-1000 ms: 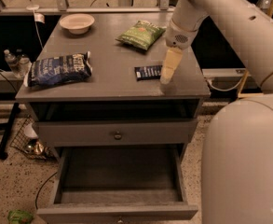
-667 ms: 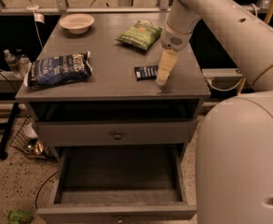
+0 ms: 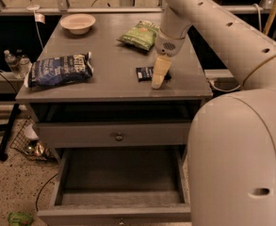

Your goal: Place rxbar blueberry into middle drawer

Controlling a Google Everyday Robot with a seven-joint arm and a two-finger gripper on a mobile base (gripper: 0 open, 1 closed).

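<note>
The rxbar blueberry (image 3: 144, 73), a small flat dark wrapper, lies on the grey cabinet top (image 3: 109, 81) near its right front. My gripper (image 3: 157, 80) points straight down at the bar just right of its middle, its tip at the tabletop and covering that part of the bar. The middle drawer (image 3: 121, 173) is pulled open below, a deep box with a dark floor, and nothing shows inside it. Its front panel (image 3: 81, 216) is at the bottom of the view.
A large dark blue chip bag (image 3: 58, 70) lies at the left front of the top. A green snack bag (image 3: 140, 34) and a white bowl (image 3: 77, 22) sit at the back. A shut drawer (image 3: 118, 135) is above the open one. My robot body (image 3: 241, 164) fills the right.
My arm has swung left. The gripper has shifted from over the bar's right end to nearer its middle. The bar and the drawer have not moved.
</note>
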